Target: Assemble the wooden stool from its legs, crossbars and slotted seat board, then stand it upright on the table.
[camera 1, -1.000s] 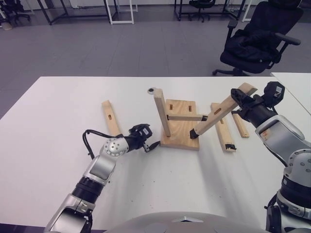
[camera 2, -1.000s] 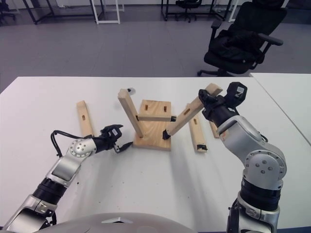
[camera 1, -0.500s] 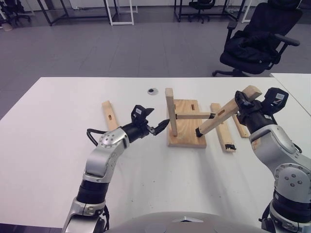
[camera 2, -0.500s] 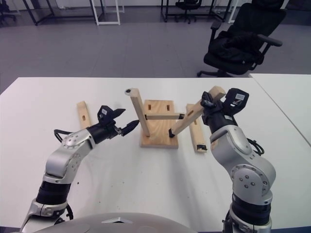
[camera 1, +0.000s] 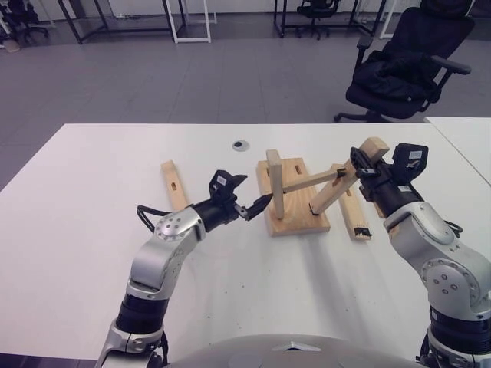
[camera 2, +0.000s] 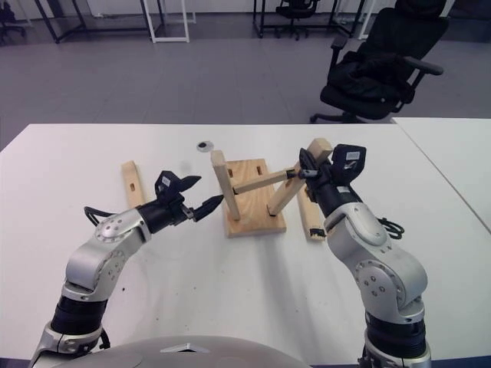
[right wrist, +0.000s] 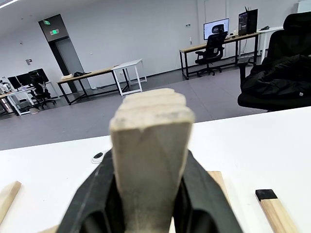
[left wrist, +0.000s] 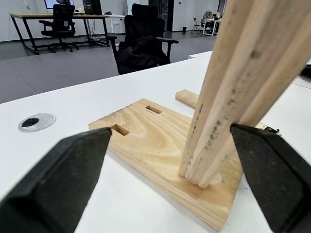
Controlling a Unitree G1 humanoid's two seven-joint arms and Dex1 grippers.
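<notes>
The left claw (camera 1: 252,192) is released. Its two black fingers (left wrist: 63,179) are spread wide and point toward 3 o'clock at the upright leg (camera 1: 275,184), near it but apart; in the wrist view the leg stands ahead of the gap between them. That leg rises from the seat board (camera 1: 295,221) near the board's 9 o'clock edge. The board lies flat on the white worktop (camera 1: 92,199), with an empty slot (left wrist: 153,109) showing on its face. A thin crossbar (camera 1: 308,181) runs from the upright leg toward 3 o'clock, climbing slightly, to the tilted leg (camera 1: 341,180). The right claw (camera 1: 367,162) is clenched on this tilted leg's upper end, fingers (right wrist: 95,204) pressed to both sides of the wood. The leg slants down toward 8 o'clock and its lower end meets the board near the 3 o'clock edge; whether it sits in a slot cannot be told. Just beside the board at 3 o'clock a loose leg (camera 1: 354,213) lies flat. Out at 9 to 10 o'clock another loose leg (camera 1: 175,184) lies flat. A round cable grommet (camera 1: 242,144) sits in the worktop at 11 o'clock, and a black office chair (camera 1: 406,69) stands on the floor at 1 o'clock.
</notes>
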